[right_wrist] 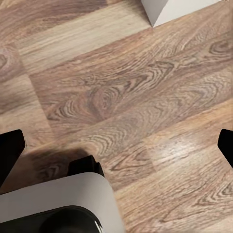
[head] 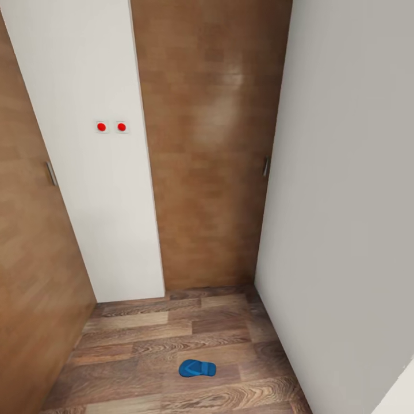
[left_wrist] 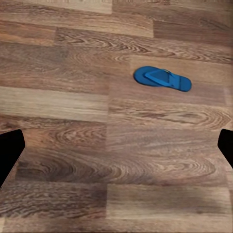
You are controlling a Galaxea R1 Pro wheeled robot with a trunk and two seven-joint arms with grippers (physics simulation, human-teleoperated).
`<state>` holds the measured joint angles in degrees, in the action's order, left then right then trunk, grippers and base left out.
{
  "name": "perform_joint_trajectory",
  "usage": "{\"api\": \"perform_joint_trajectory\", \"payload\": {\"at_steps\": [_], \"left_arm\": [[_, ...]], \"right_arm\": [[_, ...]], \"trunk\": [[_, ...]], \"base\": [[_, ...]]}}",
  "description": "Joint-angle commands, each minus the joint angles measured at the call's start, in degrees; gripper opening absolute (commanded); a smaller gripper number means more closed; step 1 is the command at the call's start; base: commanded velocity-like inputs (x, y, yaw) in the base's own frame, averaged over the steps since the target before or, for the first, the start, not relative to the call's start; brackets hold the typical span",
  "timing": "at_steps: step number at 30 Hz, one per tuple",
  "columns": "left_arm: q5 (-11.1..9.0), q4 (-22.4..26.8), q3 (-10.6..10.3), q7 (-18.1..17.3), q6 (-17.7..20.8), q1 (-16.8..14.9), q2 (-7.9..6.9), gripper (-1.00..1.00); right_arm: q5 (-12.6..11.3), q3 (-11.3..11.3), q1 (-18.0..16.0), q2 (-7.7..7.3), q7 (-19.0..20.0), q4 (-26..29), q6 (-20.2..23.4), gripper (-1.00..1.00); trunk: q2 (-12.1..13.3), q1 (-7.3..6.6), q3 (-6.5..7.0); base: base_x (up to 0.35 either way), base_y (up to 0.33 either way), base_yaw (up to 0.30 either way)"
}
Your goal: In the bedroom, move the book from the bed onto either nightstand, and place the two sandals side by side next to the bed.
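Note:
One bright-blue sandal (head: 197, 368) lies flat on the wood-plank floor (head: 144, 339) in a narrow corner. The same sandal (left_wrist: 162, 78) shows in the left wrist view, on the floor well beyond the fingers. My left gripper (left_wrist: 116, 150) is open above bare planks with nothing between its dark fingertips (left_wrist: 9, 155). My right gripper (right_wrist: 116, 148) is open too, over bare floor, and its fingertips (right_wrist: 9, 153) stand far apart. The book, the bed and the nightstand are out of view.
A brown wooden door (head: 213, 149) with a handle (head: 265, 167) closes the corner ahead. A white wall panel (head: 98, 172) with two red dots (head: 111, 126) stands on the left and a white wall (head: 345, 201) on the right. My grey base (right_wrist: 58, 204) is below the right gripper.

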<state>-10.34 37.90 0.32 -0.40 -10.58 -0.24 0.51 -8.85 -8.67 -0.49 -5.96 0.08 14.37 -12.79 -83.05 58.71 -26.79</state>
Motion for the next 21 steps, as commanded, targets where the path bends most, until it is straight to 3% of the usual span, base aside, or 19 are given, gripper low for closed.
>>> {"api": "perform_joint_trajectory", "payload": {"at_steps": [1,12,21], "left_arm": [[-0.3,0.0,0.0,0.0,-0.1,0.0,0.02,1.0],[-0.3,0.0,0.0,0.0,-0.1,0.0,0.02,1.0],[-0.3,0.0,0.0,0.0,-0.1,0.0,0.02,1.0]], "right_arm": [[-0.6,0.2,0.0,-0.01,0.0,0.0,-0.2,1.0],[-0.6,0.1,0.0,-0.01,0.0,0.0,-0.2,1.0],[-0.6,0.2,0.0,-0.01,0.0,0.0,-0.2,1.0]], "trunk": [[0.0,0.02,-0.06],[0.0,0.02,-0.06],[0.0,0.02,-0.06]], "base": [[0.199,0.131,-0.02],[0.234,0.153,-0.004],[0.105,0.029,0.0]]}}
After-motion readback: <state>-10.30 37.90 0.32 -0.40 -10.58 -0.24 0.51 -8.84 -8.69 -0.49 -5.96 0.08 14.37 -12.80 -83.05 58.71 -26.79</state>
